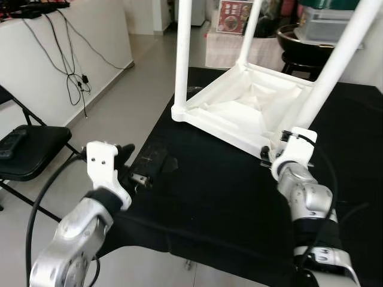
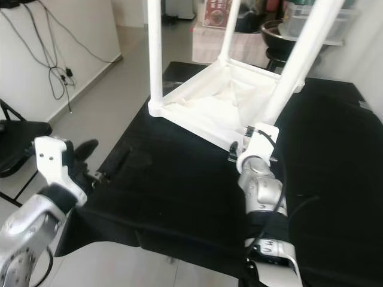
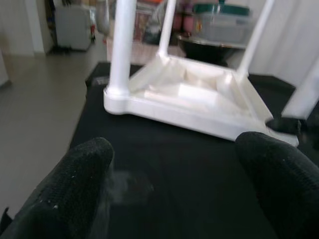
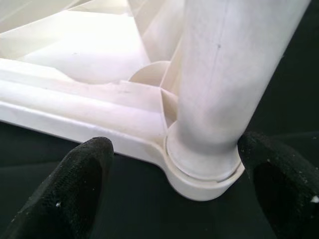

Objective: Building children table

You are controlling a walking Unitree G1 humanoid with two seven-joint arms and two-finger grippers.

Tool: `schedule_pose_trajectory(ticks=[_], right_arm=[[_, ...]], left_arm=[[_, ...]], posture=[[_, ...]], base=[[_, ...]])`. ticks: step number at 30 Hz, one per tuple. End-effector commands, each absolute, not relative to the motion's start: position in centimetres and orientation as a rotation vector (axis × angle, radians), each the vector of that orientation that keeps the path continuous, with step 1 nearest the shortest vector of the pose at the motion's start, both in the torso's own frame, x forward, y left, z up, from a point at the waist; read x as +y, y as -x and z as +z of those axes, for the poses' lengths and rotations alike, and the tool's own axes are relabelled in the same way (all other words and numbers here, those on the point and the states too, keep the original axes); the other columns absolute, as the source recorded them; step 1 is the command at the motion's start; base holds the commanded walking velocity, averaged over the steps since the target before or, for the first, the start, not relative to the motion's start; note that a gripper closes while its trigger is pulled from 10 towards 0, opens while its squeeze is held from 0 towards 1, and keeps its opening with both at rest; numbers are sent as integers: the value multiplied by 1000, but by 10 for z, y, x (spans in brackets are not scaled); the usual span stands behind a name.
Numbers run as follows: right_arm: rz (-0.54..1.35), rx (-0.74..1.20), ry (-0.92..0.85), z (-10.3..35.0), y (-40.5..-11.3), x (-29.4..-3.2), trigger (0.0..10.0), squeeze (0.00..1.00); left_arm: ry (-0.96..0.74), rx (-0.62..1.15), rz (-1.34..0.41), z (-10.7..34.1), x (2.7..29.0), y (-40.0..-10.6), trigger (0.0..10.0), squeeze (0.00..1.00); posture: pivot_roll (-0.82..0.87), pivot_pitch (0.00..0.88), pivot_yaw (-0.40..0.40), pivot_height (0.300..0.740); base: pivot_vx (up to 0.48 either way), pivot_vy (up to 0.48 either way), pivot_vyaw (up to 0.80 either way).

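A white plastic children's table (image 1: 239, 110) lies upside down on the black-covered surface (image 1: 203, 197), toward its far side, with its underside facing up. Four white legs are in view: one leg (image 1: 182, 54) rises from the table's near left corner, two (image 1: 250, 30) from the far side, and a thicker-looking near leg (image 1: 335, 66) slants up from the near right corner.

The right end effector (image 4: 174, 174) sits at that near right corner, just at the base of the near leg. Its two black fingers (image 4: 79, 184) are spread wide on either side of the leg's round socket (image 4: 202, 169), not touching it and gripping nothing.

The left end effector (image 3: 174, 174) hovers near the surface's left edge, well apart from the table, pointing across the black cover toward it. Its fingers (image 3: 75, 184) are also spread wide and hold nothing.

Beyond the surface's left edge, a black folding chair (image 1: 27, 152) stands on the pale floor (image 1: 119, 101), and cables (image 1: 75, 66) hang down a white wall. Behind the surface's far edge are a dark bowl (image 1: 299, 42) and a lidded container (image 1: 329, 21).
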State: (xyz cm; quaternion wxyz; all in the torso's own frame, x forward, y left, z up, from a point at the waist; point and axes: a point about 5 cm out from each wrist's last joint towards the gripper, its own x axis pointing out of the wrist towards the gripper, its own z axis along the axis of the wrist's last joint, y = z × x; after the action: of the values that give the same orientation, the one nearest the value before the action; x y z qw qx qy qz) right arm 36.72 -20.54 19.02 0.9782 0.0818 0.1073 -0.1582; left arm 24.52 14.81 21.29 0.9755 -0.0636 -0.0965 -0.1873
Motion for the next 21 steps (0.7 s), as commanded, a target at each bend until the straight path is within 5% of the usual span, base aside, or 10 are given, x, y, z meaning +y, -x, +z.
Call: schedule_pose_trajectory(ticks=[1,21], right_arm=[[-306,207,-167,192,-369,-203,10000,0],[-395,61,-193,215,-399,-191,10000,0]], left_arm=[[106,-198,-378,213,146,-242,10000,0],[68,-150,-278,197,155,-218,10000,0]], posture=[[-22,157,-43,740],[29,174,-52,740]], base=[[0,0,0],[0,0,0]])
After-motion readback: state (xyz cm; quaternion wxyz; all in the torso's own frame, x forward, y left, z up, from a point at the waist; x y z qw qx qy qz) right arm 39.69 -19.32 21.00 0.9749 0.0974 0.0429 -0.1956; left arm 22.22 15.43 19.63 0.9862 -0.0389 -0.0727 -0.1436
